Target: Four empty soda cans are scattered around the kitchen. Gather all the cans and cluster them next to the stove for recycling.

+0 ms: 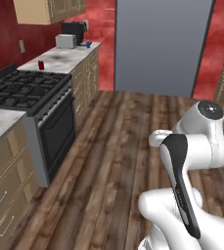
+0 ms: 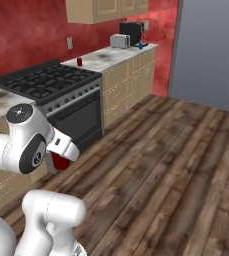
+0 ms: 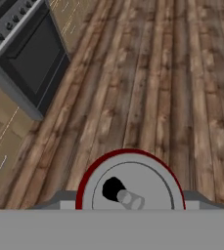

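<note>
- From the left base camera I see the stove [image 1: 28, 90] far off to the left of my tool, by the red wall.
- Just past the stove sits a pale surface [image 1: 64, 57], and a red can [image 1: 41, 65] stands up on it, right beside the stove's far edge.
- Farther along that surface are a toaster [image 1: 65, 40] and a small blue thing [image 1: 88, 44]. It is too small for me to tell what it is.
- A big grey door-like panel stands at the end of the wood floor [image 1: 118, 141], well ahead of my tool.
- From the right base camera my tool [image 2: 60, 161] is low, tucked by the arm, in front of the stove and well apart from it.
- The tool is closed tight on a held red can [image 2: 61, 162].
- From the hand camera I look down on that can's silver top, with its red rim. The floor is below it, and the oven door [image 3: 33, 58] is up and to the left.
</note>
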Robot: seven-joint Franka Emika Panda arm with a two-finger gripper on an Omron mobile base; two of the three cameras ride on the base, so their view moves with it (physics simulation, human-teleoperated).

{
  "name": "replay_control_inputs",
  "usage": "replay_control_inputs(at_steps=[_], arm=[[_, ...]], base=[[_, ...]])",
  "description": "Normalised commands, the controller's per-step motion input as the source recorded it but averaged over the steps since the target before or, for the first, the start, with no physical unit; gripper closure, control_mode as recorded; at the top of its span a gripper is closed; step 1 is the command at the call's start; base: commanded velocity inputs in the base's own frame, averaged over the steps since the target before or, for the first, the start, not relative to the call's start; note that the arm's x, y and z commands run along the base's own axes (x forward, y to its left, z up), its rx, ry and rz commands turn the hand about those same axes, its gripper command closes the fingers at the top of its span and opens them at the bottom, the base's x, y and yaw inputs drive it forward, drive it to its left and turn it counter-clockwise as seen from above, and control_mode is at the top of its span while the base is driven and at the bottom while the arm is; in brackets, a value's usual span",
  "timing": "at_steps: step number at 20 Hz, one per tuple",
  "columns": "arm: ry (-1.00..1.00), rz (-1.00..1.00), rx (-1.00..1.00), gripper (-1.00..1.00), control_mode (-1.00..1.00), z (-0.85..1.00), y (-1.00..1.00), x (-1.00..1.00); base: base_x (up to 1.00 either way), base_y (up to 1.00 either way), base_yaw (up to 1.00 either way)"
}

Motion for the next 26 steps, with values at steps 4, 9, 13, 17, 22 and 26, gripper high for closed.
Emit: replay_control_inputs(at_steps=[4,9,13,17,22,26], arm=[[0.0,0.0,0.0,1.0,1.0,0.0,0.0,0.0],[0.0,0.0,0.0,1.0,1.0,0.0,0.0,0.0],[0.0,0.0,0.0,1.0,1.0,0.0,0.0,0.0],[0.0,0.0,0.0,1.0,1.0,0.0,0.0,0.0],[0.0,0.0,0.0,1.0,1.0,0.0,0.0,0.0],[0.0,0.0,0.0,1.0,1.0,0.0,0.0,0.0]], base=[[0.47,0.0,0.0],[0.35,0.0,0.0],[0.45,0.0,0.06],[0.55,0.0,0.08],[0.6,0.0,0.11],[0.65,0.0,0.11]])
